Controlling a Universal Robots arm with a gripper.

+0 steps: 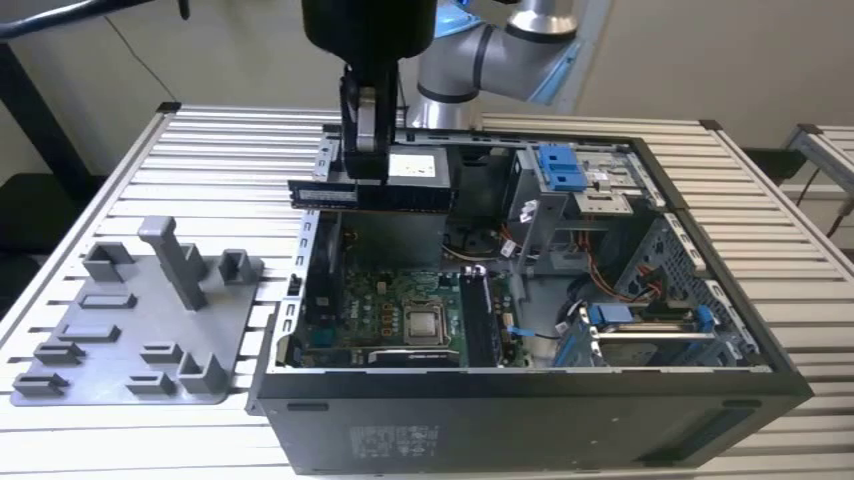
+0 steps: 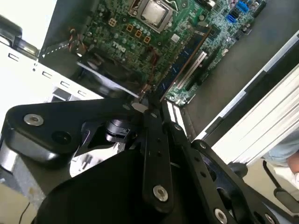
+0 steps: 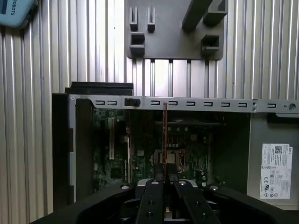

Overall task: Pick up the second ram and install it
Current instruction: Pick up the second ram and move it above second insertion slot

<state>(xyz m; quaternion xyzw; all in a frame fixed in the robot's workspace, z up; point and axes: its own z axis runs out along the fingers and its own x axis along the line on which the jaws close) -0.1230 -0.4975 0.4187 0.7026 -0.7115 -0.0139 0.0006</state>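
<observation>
Tool (image 1: 363,178) clamped on the ram (image 1: 407,197), gripping its upper edge at mid-length. The board hangs level above the open case (image 1: 534,390), over the motherboard (image 1: 400,300). This hold probably leaves the lower contact edge free for a socket. Grey fixture (image 1: 134,330) on worktop (image 1: 214,170) beside the case.

You see the second ram (image 1: 320,195) as a slim dark board with a pale label. It hangs level in the gripper (image 1: 367,182), above the open case (image 1: 534,400), and appears edge-on in the first wrist view (image 3: 165,135).
</observation>
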